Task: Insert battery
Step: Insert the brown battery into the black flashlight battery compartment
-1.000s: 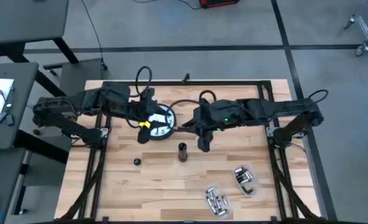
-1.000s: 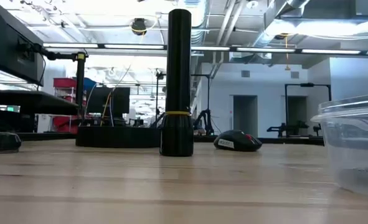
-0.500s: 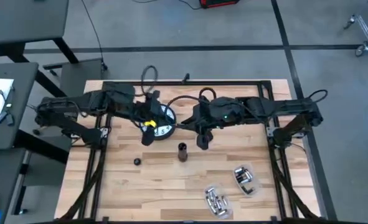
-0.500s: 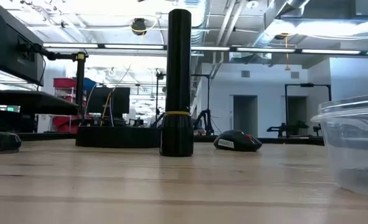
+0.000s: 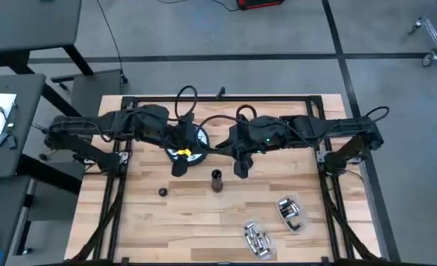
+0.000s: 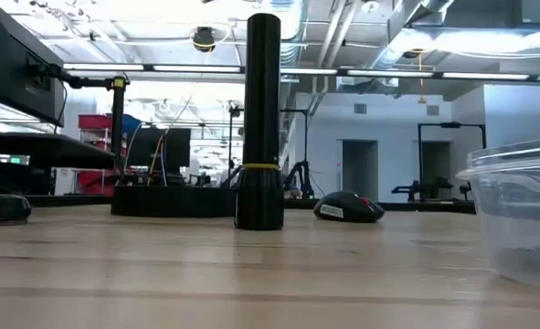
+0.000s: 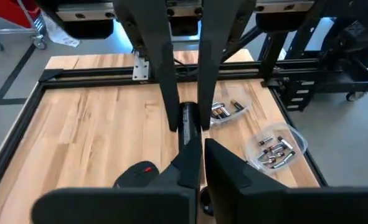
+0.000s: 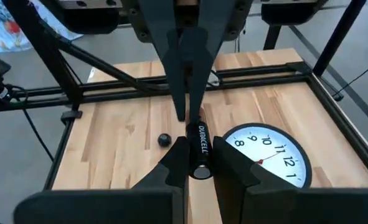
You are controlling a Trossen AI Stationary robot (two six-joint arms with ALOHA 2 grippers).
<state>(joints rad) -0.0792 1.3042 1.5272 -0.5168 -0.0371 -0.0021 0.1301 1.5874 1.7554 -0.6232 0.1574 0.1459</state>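
A black flashlight body (image 5: 217, 179) stands upright on its wider end in the middle of the table, also in the low view (image 6: 260, 119). Its small black cap (image 5: 163, 192) lies on the table to the left. My right gripper (image 5: 240, 170) hovers just right of the flashlight, shut on a Duracell battery (image 8: 200, 155). My left gripper (image 5: 180, 165) hovers just left of the flashlight, shut and empty; the left wrist view (image 7: 202, 148) looks past it at the flashlight (image 7: 190, 124). My right gripper pinches the battery's two long sides (image 8: 193, 159) between its two fingers. The battery lies along the fingers, not across them, with one end face toward the wrist camera. It is lifted clear of the table.
A white wall clock (image 5: 194, 139) lies flat under my left arm. Two clear containers with loose batteries (image 5: 256, 238) (image 5: 292, 213) sit at the near right. A black mouse (image 6: 347, 208) lies behind the flashlight. A black frame (image 5: 203, 98) borders the table.
My left gripper has moved toward the table's right edge, closer to the flashlight, staying shut.
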